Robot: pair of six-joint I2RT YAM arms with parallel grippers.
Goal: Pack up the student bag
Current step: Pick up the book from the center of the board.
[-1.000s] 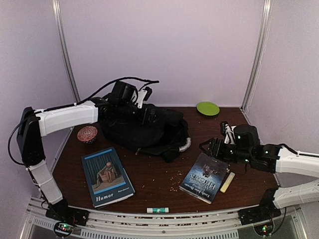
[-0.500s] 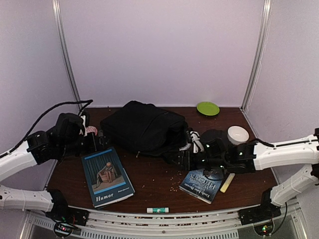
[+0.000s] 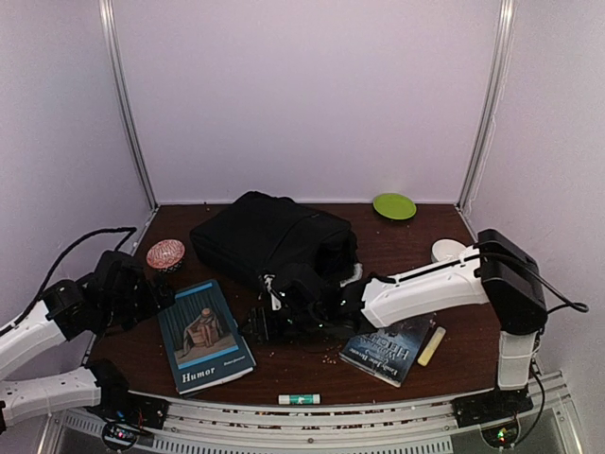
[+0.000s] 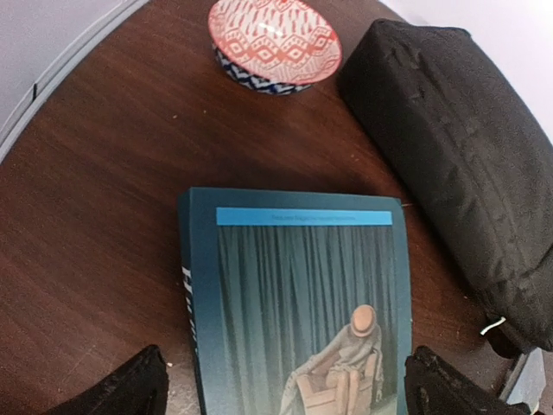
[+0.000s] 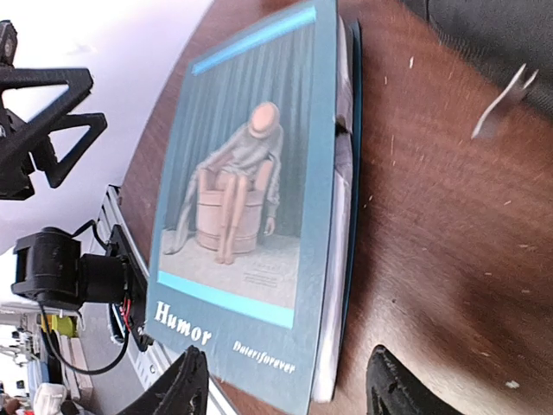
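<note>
**Overhead view**
- Student bag [image 3: 269, 236]: black, lying at the back centre of the brown table [image 3: 312, 374].
- Teal "Humor" book [image 3: 203, 336]: flat, front left, near the bag's front edge.
- Dark paperback [image 3: 389, 346]: front right, with a yellow stick [image 3: 432, 345] just beside its right edge.
- Red patterned bowl [image 3: 165, 253]: just left of the bag.
- Green plate [image 3: 394, 205]: back right corner.
- White bowl [image 3: 446, 251]: right side, behind the right arm.
- White-and-green tube [image 3: 299, 399]: near edge, centre.
- Crumbs [image 3: 331, 355]: scattered between the two books.
- Left gripper [image 3: 156, 291]: low, at the far left corner of the "Humor" book.
- Right gripper [image 3: 257, 326]: reached across the table, between the two books and just in front of the bag.

**Left wrist view**
- Left gripper [image 4: 289, 393]: fingertips spread wide, one off each long side of the "Humor" book [image 4: 298, 294], holding nothing. I cannot tell whether they touch it.
- Bowl [image 4: 275, 43]: beyond the book.
- Bag [image 4: 458, 147]: to the right, apart from the book.

**Right wrist view**
- Right gripper [image 5: 285, 393]: fingers apart, empty, low beside the book's page edge.
- "Humor" book [image 5: 251, 190]: cover up, title readable.
- Left gripper [image 5: 43, 121]: beyond the book, fingers spread.
- Bag [image 5: 492, 26]: top right corner.
</note>
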